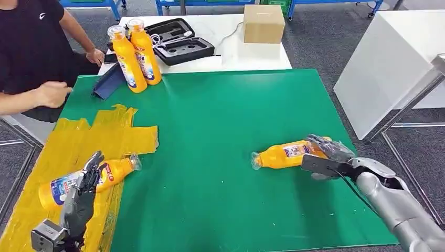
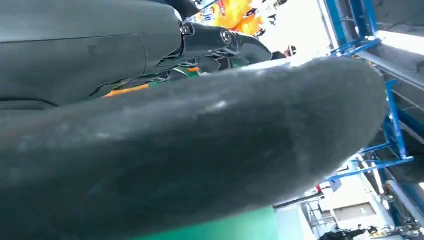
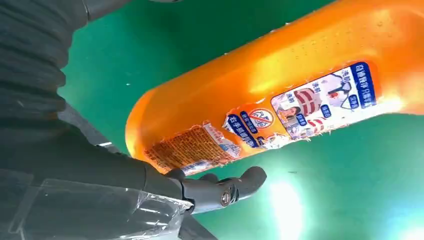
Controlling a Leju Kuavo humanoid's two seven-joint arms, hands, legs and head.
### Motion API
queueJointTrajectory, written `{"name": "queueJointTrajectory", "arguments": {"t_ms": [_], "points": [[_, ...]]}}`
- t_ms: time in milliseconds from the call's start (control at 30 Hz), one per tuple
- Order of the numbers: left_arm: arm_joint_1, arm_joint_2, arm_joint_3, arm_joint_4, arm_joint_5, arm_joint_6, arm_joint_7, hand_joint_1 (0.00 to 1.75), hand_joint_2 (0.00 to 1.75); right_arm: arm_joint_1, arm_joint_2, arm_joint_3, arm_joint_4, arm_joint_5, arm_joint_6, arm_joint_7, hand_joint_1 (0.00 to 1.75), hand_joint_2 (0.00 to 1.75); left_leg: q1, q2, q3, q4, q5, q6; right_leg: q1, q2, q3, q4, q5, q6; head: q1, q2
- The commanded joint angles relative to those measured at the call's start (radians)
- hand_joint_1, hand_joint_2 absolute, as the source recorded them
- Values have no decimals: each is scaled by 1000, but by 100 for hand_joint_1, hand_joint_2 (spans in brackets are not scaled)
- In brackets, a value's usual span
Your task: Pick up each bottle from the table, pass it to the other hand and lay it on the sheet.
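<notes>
Resting on the yellow sheet (image 1: 78, 142), 1 bottle (image 1: 84, 181) lies under the left hand (image 1: 84, 194), its grasp unclear. 2 upright bottles (image 1: 135, 55) stand behind. Right hand (image 1: 328, 155) is open above the lying bottle (image 3: 280, 95); close up, its fingers (image 3: 225, 187) don't grip it yet.

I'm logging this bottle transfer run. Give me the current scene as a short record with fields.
surface: green table
sheet: yellow sheet, at the table's left edge
bottle on sheet: lying down
left hand: fingers spread above that bottle
bottle on table: lying down, base under the right hand
right hand: open above that bottle's base
waiting: two upright bottles, far left
</notes>
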Motion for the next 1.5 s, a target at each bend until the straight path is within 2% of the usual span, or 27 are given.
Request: {"name": "queueJointTrajectory", "arguments": {"t_ms": [33, 233, 300, 533, 600, 733, 867, 1000, 1267, 1300, 1333, 1367, 1400, 1500], "points": [[-18, -16, -12, 15, 7, 0, -43, 0, 0, -136, 141, 88, 226, 50, 0, 5, 0, 175, 3, 10, 2, 0, -2, -2, 3, 7, 1, -3, 2, -2, 0, 0], [-13, -29, -6, -2, -1, -2, -43, 0, 0, -227, 228, 121, 342, 164, -111, 33, 0, 175, 2, 9, 1, -1, -1, -2, 2, 6, -1, -2, 3, -4, 0, 0], [-11, -34, 0, -4, 1, -7, -43, 0, 0, -259, 245, 127, 352, 186, -116, 44, 0, 175, 3, 13, 0, 1, -1, -3, 3, 9, -3, -1, 3, -5, 0, 0], [-5, -41, 12, -6, 2, -9, -43, 0, 0, -286, 232, 150, 349, 218, -87, 58, 0, 175, 0, 6, -1, 0, 0, -1, 1, 3, -3, 0, 2, -3, 0, 0], [-7, -44, 17, -4, 4, -11, -43, 0, 0, -286, 227, 159, 352, 228, -81, 60, 0, 175, 2, 10, -1, 1, -1, -2, 2, 6, -3, -1, 2, -4, 0, 0], [-8, -51, 32, -2, 8, -26, -43, 0, 0, -316, 216, 203, 385, 267, -39, 74, 0, 175, 1, 7, -3, 1, 0, -2, 1, 4, -4, 0, 2, -3, 0, 0], [-12, -55, 40, 5, 12, -39, -43, 0, 0, -333, 181, 256, 413, 288, 17, 69, 0, 175, 1, 7, -3, 1, 0, -2, 1, 4, -4, 0, 2, -4, 0, 0], [-29, -57, 42, 27, 21, -49, -43, 0, 0, -359, 106, 337, 420, 267, 154, 71, 0, 175, 1, 4, -4, 1, 0, -2, 1, 1, -5, 1, 1, -3, 0, 0], [-58, -55, 39, 56, 34, -52, -43, 0, 0, -322, 8, 409, 388, 240, 212, 78, 0, 175, 1, 2, -3, 1, 0, -2, 1, -1, -3, -1, 1, -4, 0, 0], [-60, -55, 39, 58, 36, -52, -43, 0, 0, -324, 4, 413, 385, 235, 214, 80, 37, 175, 2, 3, -3, 1, 0, -3, 3, -1, -2, -2, 1, -4, 0, 0], [-62, -55, 40, 59, 40, -53, -43, 0, 0, -328, 2, 416, 383, 231, 219, 80, 150, 175, 0, 2, -3, 0, 1, -2, 0, -1, -4, -1, 1, -3, 0, 0], [-62, -55, 40, 59, 41, -54, -43, 0, 0, -329, 2, 417, 382, 231, 221, 80, 159, 175, 1, 3, -4, 1, 0, -2, 1, 0, -4, -1, 2, -4, 0, 0], [-62, -54, 40, 58, 42, -53, -43, 0, 0, -329, 3, 417, 382, 224, 224, 82, 175, 175, 0, 2, -4, 0, 1, -1, 0, 0, -4, 0, 2, -3, 0, 0], [-64, -54, 39, 56, 47, -54, -43, 0, 0, -315, 6, 422, 381, 217, 216, 83, 175, 175, 1, 3, -3, 0, 0, -2, 1, 1, -4, -1, 2, -3, 0, 0]]}}
